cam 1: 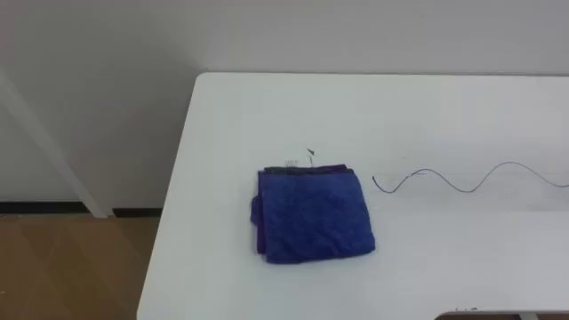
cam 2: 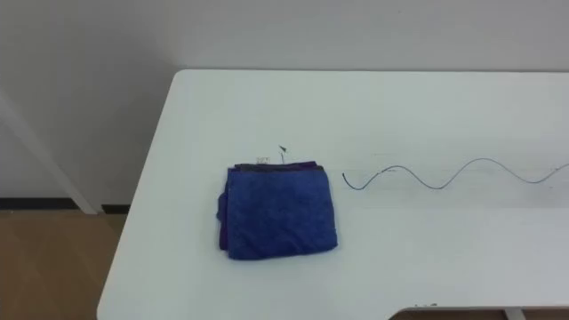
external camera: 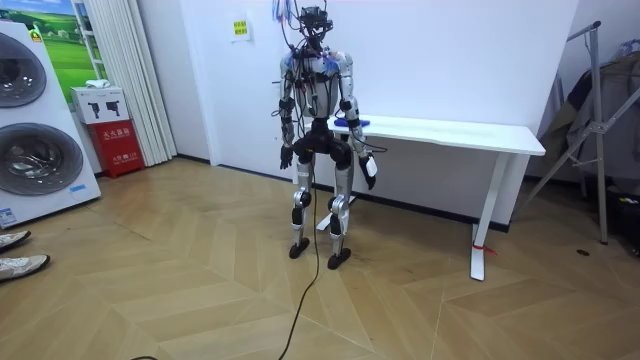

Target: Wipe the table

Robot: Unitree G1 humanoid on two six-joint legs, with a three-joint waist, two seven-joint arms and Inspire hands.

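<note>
On table [cam 1: 267, 116], blue cloth [cam 1: 313, 216] near wavy line [cam 1: 427, 171]; left hand [external camera: 285, 155], right hand [external camera: 370, 176] hang, fingers open.

No legible print on wall notice [external camera: 239, 28] or red box [external camera: 113, 135].

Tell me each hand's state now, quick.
Left hand: hanging at its side, fingers open.
Right hand: hanging at its side, fingers open.
</note>
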